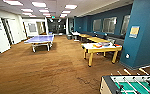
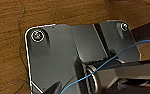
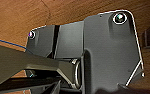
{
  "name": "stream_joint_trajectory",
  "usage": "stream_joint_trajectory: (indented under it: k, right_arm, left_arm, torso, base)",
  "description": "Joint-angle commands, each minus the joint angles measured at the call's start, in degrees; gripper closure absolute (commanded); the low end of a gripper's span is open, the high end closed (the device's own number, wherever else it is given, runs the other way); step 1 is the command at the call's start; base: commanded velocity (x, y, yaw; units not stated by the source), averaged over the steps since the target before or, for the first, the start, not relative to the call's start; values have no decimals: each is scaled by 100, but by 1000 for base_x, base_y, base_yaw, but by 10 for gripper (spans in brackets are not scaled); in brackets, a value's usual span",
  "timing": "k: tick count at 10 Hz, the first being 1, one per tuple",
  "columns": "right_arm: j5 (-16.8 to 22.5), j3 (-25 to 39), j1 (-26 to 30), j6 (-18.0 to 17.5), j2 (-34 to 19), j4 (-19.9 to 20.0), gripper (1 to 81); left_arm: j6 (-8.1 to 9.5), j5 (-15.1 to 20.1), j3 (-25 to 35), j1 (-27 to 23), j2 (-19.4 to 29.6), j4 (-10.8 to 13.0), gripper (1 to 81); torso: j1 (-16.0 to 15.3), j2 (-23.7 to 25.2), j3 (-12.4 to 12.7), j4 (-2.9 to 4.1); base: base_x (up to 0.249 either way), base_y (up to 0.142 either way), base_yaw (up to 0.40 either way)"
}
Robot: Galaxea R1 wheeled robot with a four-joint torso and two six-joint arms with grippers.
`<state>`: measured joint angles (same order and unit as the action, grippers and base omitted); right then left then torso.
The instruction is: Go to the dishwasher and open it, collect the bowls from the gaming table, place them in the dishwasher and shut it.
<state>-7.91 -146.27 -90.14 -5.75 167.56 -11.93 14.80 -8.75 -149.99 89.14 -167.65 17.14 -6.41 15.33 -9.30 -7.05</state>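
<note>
Room: we look down a long lounge with brown carpet (image 1: 41, 70) and blue walls (image 1: 141, 32).
Gaming bench: one gaming bench (image 1: 91, 47), pale top and yellow legs, stands by the blue wall on the right of the head view, well ahead of us and far from both arms.
Bowls: on that bench we see a small cluster of coloured things (image 1: 101, 45), orange among them; we cannot count the bowls or tell them from the boxes.
Other benches: we count at least two plain yellow benches (image 1: 97, 39) in a row behind it along the wall.
Ping-pong table: one blue ping-pong table (image 1: 39, 39) stands mid-room, to the left.
Foosball table: one foosball table (image 1: 131, 85), green field and rods, sits nearest us at the lower right.
Jaws, left: we cannot tell their state; the left wrist view gives carpet and a blue cable (image 2: 111, 62).
Jaws, right: we cannot tell either; carpet lies below.
</note>
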Motion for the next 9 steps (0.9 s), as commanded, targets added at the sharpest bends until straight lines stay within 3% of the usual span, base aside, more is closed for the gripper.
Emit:
stream_joint_trajectory:
  k: [1,6,9]
  right_arm:
    - [220,30,281,21,-9,-72,10]
    - [220,30,272,13,-18,-72,10]
    - [132,30,246,13,-18,-63,10]
  left_arm:
    - [-30,242,14,-269,55,17,10]
    - [-30,242,14,-269,38,35,10]
    - [-47,242,14,-269,29,35,10]
  torso:
    - [0,0,0,0]
    - [-2,0,0,0]
    - [-2,0,0,0]
  base:
    - [101,84,0]
    - [86,87,0]
    - [106,0,0]
